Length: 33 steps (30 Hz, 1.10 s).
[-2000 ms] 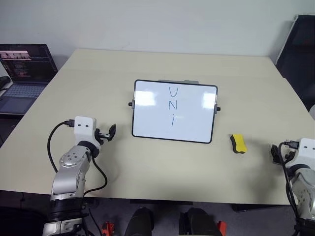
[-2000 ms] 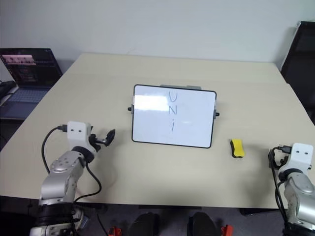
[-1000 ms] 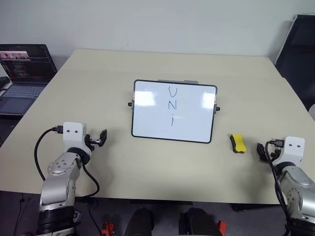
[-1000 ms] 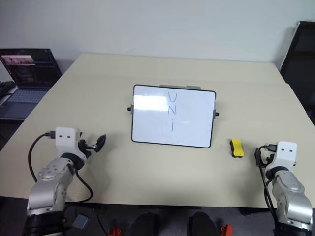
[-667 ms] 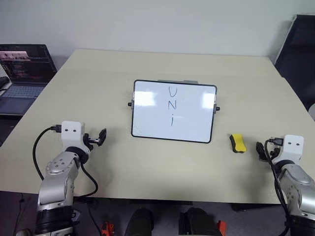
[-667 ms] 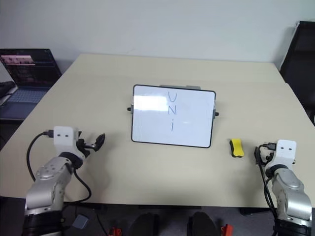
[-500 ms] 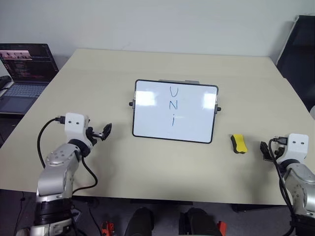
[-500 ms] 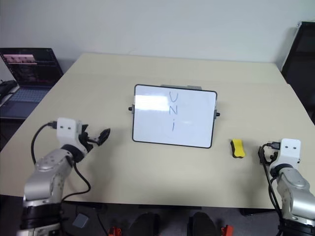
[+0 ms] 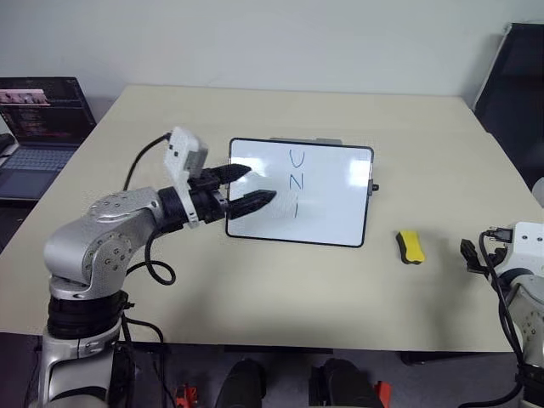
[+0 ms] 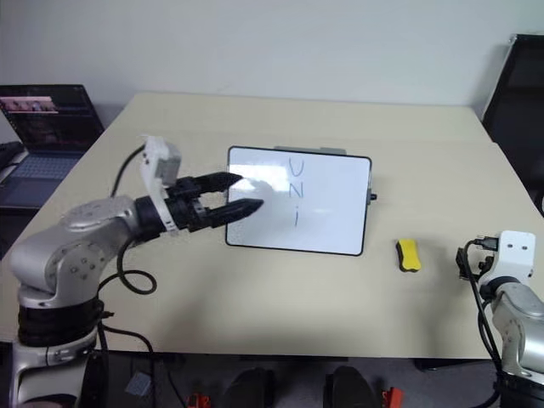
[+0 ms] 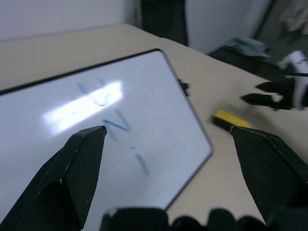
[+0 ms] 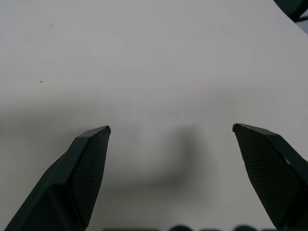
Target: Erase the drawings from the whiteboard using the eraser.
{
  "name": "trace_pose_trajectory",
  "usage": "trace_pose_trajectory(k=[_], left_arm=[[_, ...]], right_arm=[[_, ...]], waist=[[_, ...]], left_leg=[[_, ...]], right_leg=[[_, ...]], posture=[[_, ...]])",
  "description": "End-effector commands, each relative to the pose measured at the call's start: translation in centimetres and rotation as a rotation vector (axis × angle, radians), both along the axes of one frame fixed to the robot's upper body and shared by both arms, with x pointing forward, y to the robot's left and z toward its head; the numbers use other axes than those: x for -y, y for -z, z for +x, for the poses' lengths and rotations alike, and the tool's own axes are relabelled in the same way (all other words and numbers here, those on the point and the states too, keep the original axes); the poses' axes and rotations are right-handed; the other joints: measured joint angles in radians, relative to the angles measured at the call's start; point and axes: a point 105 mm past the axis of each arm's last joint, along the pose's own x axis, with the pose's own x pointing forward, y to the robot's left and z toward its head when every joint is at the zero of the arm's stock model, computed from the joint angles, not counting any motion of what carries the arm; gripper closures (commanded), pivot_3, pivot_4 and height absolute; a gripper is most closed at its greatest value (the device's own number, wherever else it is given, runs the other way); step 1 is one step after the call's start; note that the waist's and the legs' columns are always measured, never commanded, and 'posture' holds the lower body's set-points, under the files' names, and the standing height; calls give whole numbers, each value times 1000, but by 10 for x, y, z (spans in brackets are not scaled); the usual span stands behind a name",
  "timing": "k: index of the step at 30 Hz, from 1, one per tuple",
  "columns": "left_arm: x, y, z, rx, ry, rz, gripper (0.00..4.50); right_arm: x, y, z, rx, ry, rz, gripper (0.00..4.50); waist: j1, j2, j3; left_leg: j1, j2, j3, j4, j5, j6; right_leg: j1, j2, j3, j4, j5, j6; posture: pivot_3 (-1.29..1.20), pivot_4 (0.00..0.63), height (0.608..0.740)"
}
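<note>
One big change since a second ago: the left arm has swung up off the near-left of the table (image 9: 127,323) and across to the whiteboard (image 9: 327,212), its left gripper (image 9: 251,187) now level in front of the board's left part, and whether a fingertip touches the glossy face can't be told from here. Its two black fingers (image 11: 72,173) are spread wide apart with nothing between them; in the left wrist view the board fills the gap.

The right gripper (image 12: 171,130) sits at the near-right edge of the table, barely shifted, fingers splayed as wide as they go and holding nothing (just bare tabletop ahead of it).

The whiteboard stands propped in the middle of the beige table, tilted back, exactly where it was. The drawings (image 9: 296,183) are untouched, blue strokes right of the left fingertips. The eraser (image 9: 411,247) lies flat on the table to the right of the board, apart from it and between the board and the right arm, unmoved.

Around the table: an open laptop (image 9: 34,127) off to the far left, a dark chair (image 9: 514,93) at the far right, a plain pale wall (image 9: 272,42) behind.
</note>
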Motion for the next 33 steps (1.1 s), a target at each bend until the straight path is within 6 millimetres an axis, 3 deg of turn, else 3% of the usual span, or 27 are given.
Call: trace_pose_trajectory(k=[1, 8, 13, 21, 30, 33], left_arm=[[11, 2, -15, -26, 163, 17, 1], [8, 35, -37, -187, 399, 104, 1], [1, 58, -27, -100, 396, 216, 1], [0, 60, 2, 136, 362, 310, 1], [5, 60, 7, 197, 346, 299, 1], [4, 60, 7, 192, 339, 298, 1]], right_arm=[[4, -29, 2, 69, 24, -19, 26], [2, -46, 12, 55, 36, 6, 26], [-10, -52, 18, 39, 42, 97, 26], [-59, -62, 26, -105, -82, 231, 26], [-105, -58, 38, -127, -237, 334, 26], [-110, -56, 32, -174, -309, 253, 26]], waist=[[0, 1, 0], [2, 2, 1], [4, 3, 2], [4, 3, 3], [4, 4, 3], [3, 4, 3]], left_leg=[[0, 0, 0, 0, 0, 0], [0, -1, 1, 0, 0, 0], [0, -1, 1, 0, 0, 0], [-7, 0, 2, 0, 0, 0], [-20, 0, 0, 2, 0, 1], [-20, 0, 0, 3, 0, 1]], right_leg=[[0, 0, 0, 0, 0, 0], [-1, 2, 1, 0, 0, 0], [-1, 1, 1, 0, -1, -1], [-10, 1, 2, 2, 0, -1], [-20, -1, 0, 2, 0, -1], [-20, -1, 0, 3, 0, -1]], posture=[[0, 150, 740], [0, 150, 740], [0, 150, 740], [0, 150, 740], [0, 150, 740], [0, 150, 740]])
